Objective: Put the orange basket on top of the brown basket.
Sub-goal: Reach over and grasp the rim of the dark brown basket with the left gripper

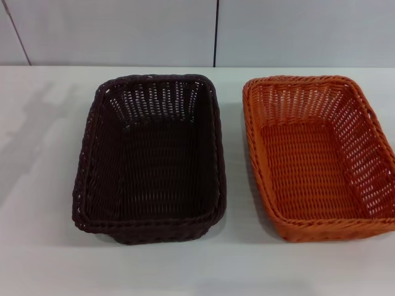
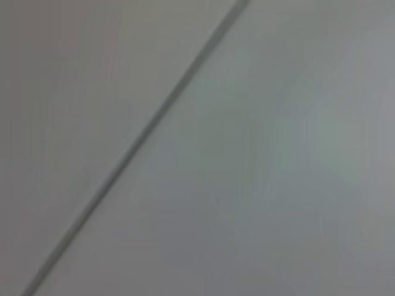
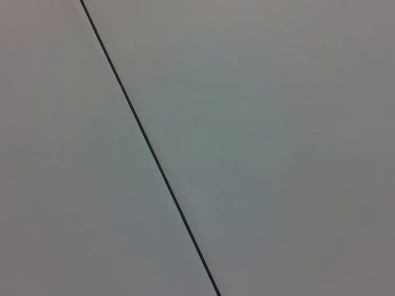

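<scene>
On the white table [image 1: 37,185] in the head view, two rectangular woven baskets stand side by side, both upright with the open side up. At centre-left is the brown basket [image 1: 151,213]; its long axis runs from the near edge of the table toward the wall, one short end facing the robot. Just beside it, on the robot's right, is the orange basket [image 1: 290,179] — apart from the brown one, with a strip of bare table between their rims. Its long axis also runs near-to-far, turned slightly so that the near short end lies farther right; its right rim reaches the frame edge.

Behind the table stands a pale panelled wall [image 1: 123,31] with a dark vertical seam [image 1: 215,31].

Neither wrist view shows the baskets. Each shows only a flat pale surface crossed by one thin dark diagonal line — [image 2: 142,139] in the left wrist view, [image 3: 148,142] in the right.

No gripper appears in any view, so whether either pincer is spread or pressed together cannot be told.
</scene>
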